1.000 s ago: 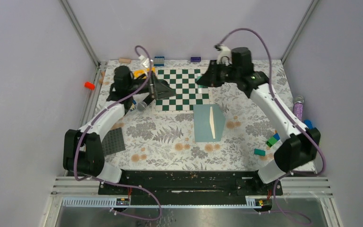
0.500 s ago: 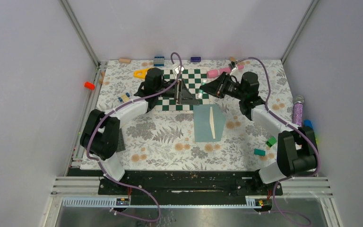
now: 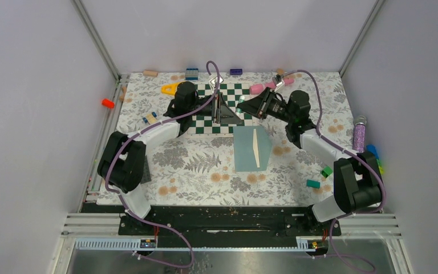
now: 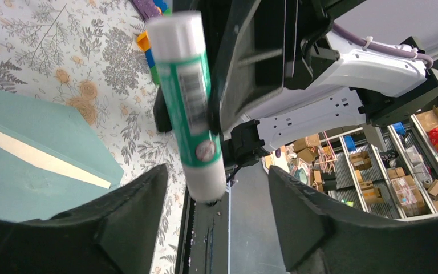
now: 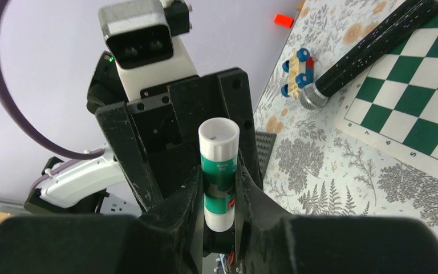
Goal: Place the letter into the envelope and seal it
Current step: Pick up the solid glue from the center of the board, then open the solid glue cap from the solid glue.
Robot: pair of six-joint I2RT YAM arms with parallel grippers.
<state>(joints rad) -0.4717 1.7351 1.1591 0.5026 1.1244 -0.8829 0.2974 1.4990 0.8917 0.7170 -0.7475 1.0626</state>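
Green-white glue stick (image 5: 219,171) is clenched in the right gripper (image 5: 219,197); the left gripper (image 4: 217,177), jaws apart around it, must probably close and take it over for sealing.

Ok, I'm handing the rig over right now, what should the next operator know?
Right end effector: shut on the glue stick, held above the chessboard.
Left end effector: open, fingers either side of the stick, not gripping.
Envelope: flat on the table just in front of the board, a cream strip across it; no loose letter in view, so probably inside.
Done: glue picked up. Left: likely glue the flap, press it shut.
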